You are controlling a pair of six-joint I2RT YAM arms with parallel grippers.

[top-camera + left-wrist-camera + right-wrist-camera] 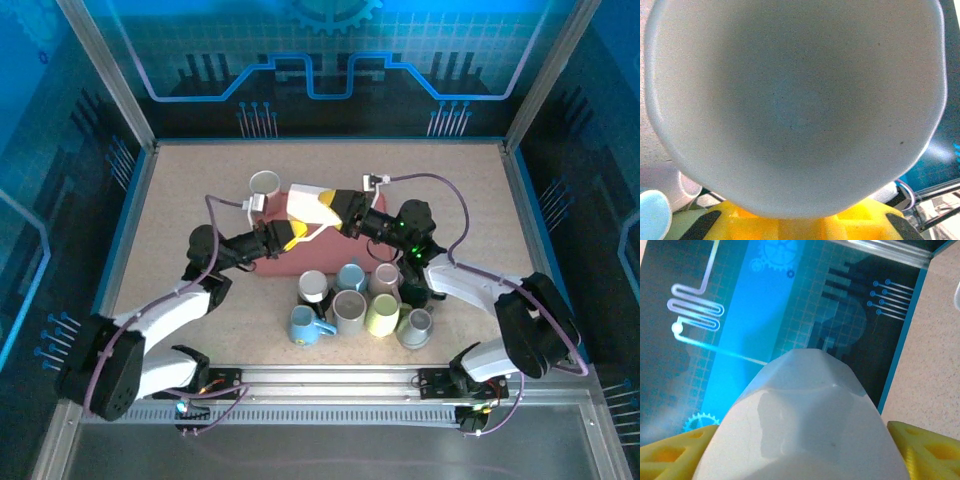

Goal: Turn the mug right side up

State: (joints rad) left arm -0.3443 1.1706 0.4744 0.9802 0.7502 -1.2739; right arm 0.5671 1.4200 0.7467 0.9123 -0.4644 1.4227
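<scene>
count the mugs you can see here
9. Near the front, a cluster of seven. A lone white mug stands at the back left. The held mug is in the left claw, the right claw opening around it. The arms may hide more.

The left arm (pixel 160 320) and right arm (pixel 470 285) have white shells and black joints. Purple cables (pixel 455 205) trail along both; the jaws are yellow

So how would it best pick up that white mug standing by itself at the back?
By the rim, from straight above. The white mug appears to stand mouth up, apart from the others, so one of the jaws could likely drop inside the wall and the other outside it.
</scene>
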